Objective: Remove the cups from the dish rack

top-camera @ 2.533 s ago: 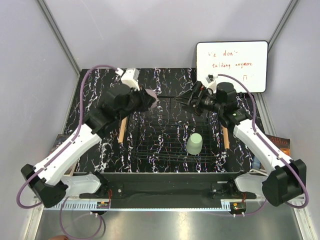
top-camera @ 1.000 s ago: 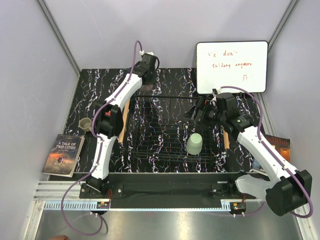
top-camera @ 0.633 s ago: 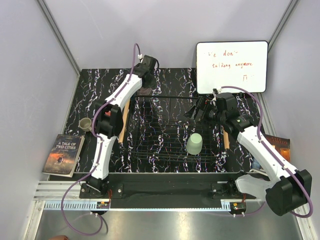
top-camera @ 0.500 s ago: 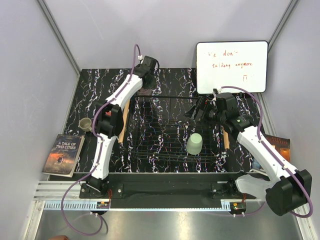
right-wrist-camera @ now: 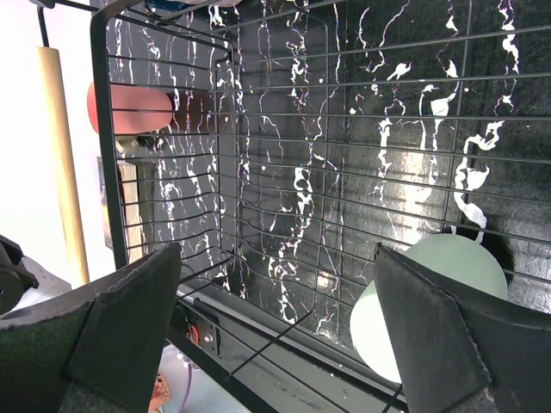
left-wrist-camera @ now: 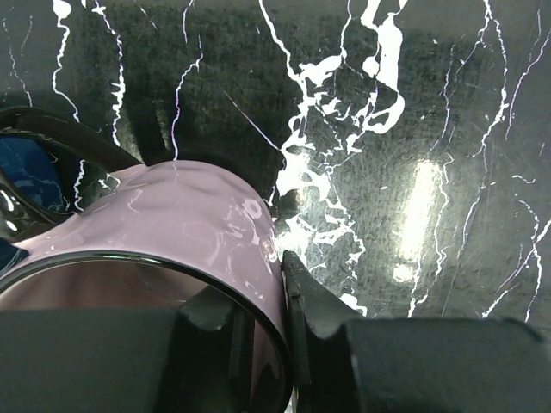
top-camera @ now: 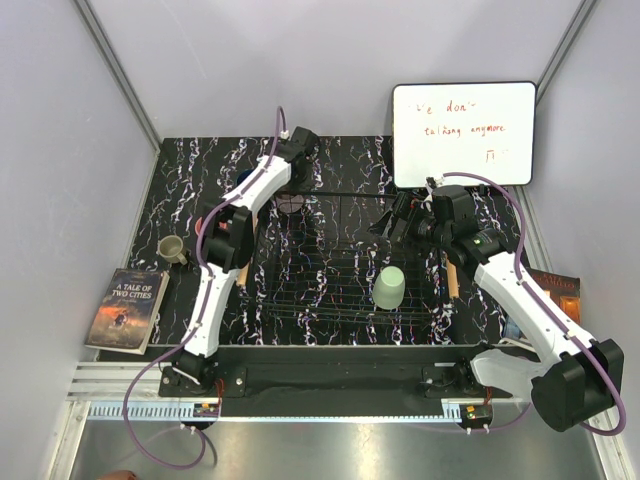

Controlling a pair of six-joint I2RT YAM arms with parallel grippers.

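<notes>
Black marbled table [top-camera: 180, 180] is carrying the dish rack [top-camera: 330, 300], one mint green cup [top-camera: 389, 288] sitting inside at 5 o'clock; left tool [left-wrist-camera: 263, 301] is clamping the mauve cup [left-wrist-camera: 172, 215] by its rim, right tool [right-wrist-camera: 275, 258] is gaping wide.

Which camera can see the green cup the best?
The top camera. It shows the whole green cup in the dish rack, with nothing in front of it. The right wrist camera sees only part of the cup, behind one of its own fingers. The left wrist camera does not show it.
</notes>
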